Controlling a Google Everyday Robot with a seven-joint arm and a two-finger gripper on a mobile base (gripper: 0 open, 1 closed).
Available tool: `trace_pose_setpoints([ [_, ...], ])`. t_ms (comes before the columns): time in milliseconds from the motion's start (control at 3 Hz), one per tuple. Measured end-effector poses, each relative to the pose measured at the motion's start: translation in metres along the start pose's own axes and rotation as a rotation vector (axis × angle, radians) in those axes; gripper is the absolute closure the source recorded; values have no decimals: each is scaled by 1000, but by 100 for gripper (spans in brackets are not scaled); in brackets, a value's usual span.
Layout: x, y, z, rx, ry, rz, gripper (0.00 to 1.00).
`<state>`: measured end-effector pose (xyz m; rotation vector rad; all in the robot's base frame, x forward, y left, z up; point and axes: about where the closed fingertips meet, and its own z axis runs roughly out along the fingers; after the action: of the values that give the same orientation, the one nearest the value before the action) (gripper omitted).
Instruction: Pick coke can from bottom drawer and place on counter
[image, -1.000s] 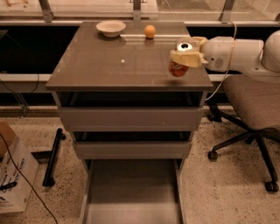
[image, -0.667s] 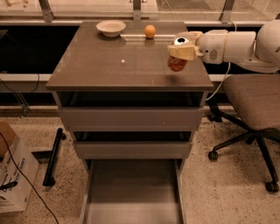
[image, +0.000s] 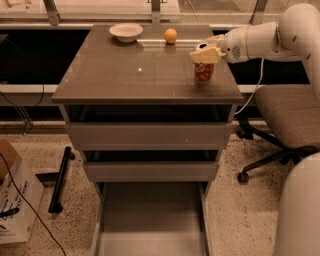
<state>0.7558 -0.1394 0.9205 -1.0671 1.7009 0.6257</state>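
Observation:
The coke can (image: 203, 73), red and upright, is at the right side of the counter (image: 130, 75), on or just above its surface. My gripper (image: 204, 53) comes in from the right on the white arm and is opening around the can's top, hiding the silver lid. The bottom drawer (image: 150, 220) is pulled out at the foot of the cabinet, and its grey floor shows nothing in it.
A white bowl (image: 126, 32) and an orange ball (image: 170, 35) sit at the back of the counter. An office chair (image: 287, 115) stands right of the cabinet. A cardboard box (image: 15, 200) and cables lie on the floor at left.
My gripper has carried the can a little back and to the left over the counter's right side. The arm has swung further back. Nothing else has moved.

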Motion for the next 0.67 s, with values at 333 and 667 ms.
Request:
trace_pose_setpoints([
  [333,16,-9,9,-41,87,49,53],
  [667,14,-8,13,-43,78,44,30],
])
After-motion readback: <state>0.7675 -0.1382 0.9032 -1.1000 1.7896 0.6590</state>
